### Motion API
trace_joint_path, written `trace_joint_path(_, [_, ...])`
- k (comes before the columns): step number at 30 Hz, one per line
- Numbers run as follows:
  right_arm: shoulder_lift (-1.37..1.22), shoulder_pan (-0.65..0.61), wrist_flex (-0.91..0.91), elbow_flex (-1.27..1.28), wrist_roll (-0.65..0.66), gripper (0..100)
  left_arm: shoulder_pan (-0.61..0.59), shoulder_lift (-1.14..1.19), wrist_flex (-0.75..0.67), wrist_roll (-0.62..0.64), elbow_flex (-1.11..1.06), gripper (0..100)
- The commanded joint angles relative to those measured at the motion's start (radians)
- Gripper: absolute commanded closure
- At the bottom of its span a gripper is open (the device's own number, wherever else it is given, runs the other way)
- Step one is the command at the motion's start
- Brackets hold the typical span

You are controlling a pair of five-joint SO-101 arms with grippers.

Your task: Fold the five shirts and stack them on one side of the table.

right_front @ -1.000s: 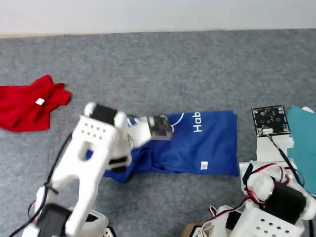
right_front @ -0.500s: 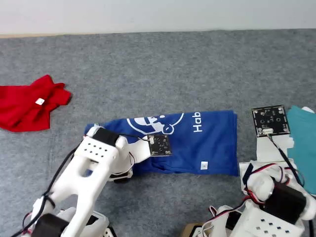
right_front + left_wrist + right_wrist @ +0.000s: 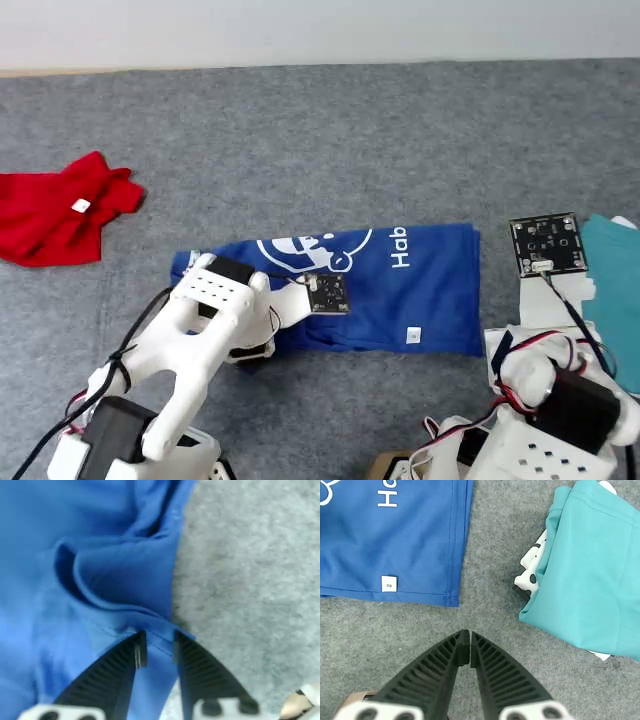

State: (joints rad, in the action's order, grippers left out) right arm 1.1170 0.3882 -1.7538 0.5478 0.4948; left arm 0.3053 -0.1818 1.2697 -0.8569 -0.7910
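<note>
A blue shirt (image 3: pixel 420 290) with white print lies flat mid-table, folded lengthwise. My left arm (image 3: pixel 210 310) leans over its near-left corner. In the left wrist view my left gripper (image 3: pixel 158 649) is closing on the rumpled hem of the blue shirt (image 3: pixel 100 570), with cloth between the fingertips at the edge of the grey mat (image 3: pixel 250 580). A crumpled red shirt (image 3: pixel 55 215) lies at the far left. A folded teal shirt (image 3: pixel 590 570) sits at the right. My right gripper (image 3: pixel 470 647) is shut and holds nothing, hovering over bare mat between the blue shirt (image 3: pixel 410 540) and the teal one.
A white cloth with black dots (image 3: pixel 532 565) peeks out under the teal shirt (image 3: pixel 615 270). The right arm's base (image 3: pixel 560 400) stands at the near right. The grey mat (image 3: pixel 350 130) stretches bare behind the blue shirt.
My left arm has come down from above the shirt's left half to its near-left edge, uncovering the white print. The right arm has stayed still.
</note>
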Motion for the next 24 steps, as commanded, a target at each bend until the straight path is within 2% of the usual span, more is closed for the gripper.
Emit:
trace_joint_path(1, [0.001,0.008,-0.038,-0.006,0.008,99.0,-0.023,-0.077,0.055,-0.006,0.082,96])
trace_joint_path(7, [0.002,0.008,-0.038,-0.006,0.008,99.0,-0.054,-0.115,0.117,-0.006,0.177,100])
trace_joint_path(10, [0.004,0.008,-0.039,-0.006,0.008,99.0,-0.063,-0.094,0.074,-0.006,0.183,100])
trace_joint_path(16, [0.004,0.008,-0.039,-0.006,0.008,99.0,-0.158,0.015,-0.091,-0.006,0.203,100])
trace_joint_path(24, [0.004,0.008,-0.039,-0.006,0.005,99.0,-0.321,0.270,-0.120,-0.006,0.483,100])
